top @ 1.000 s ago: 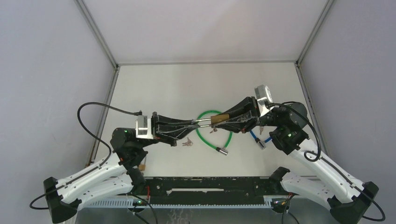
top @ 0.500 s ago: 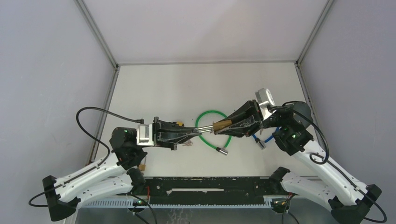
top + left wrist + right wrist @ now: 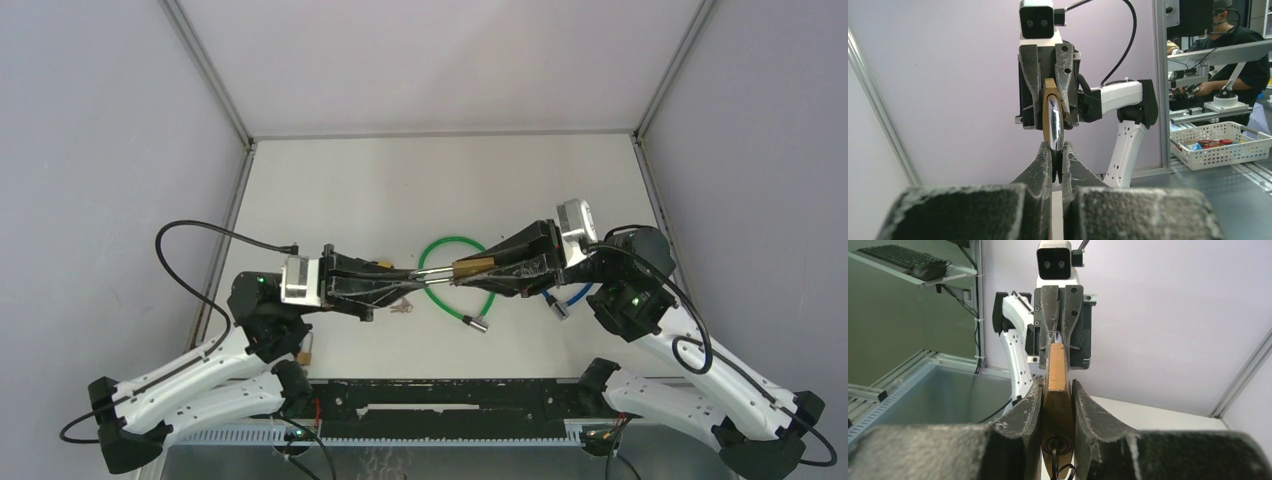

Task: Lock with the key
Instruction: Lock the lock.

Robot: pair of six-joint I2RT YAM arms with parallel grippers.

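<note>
A brass padlock [image 3: 472, 266] hangs in the air between my two arms, above the table [image 3: 340, 190]. My right gripper [image 3: 458, 268] is shut on its brass body [image 3: 1057, 365]. At the near end of the body sits the keyhole [image 3: 1056, 444], with a thin dark piece sticking out; I cannot tell whether this is the key. My left gripper [image 3: 428, 278] is shut on the silver shackle [image 3: 1054, 122]. In the left wrist view its fingertips pinch the shackle right under the brass body [image 3: 1049, 102]. A small bunch of keys [image 3: 402, 306] lies on the table under the left fingers.
A green cable loop [image 3: 440, 244] with a metal end [image 3: 479, 323] lies on the table beneath the padlock. A blue cable [image 3: 556, 300] lies under the right wrist. Grey walls close the table in at the back and on both sides.
Both grippers have kept their grip on the padlock and carried it slightly toward the near edge. The left wrist has drawn back left and the right wrist has shifted right.
</note>
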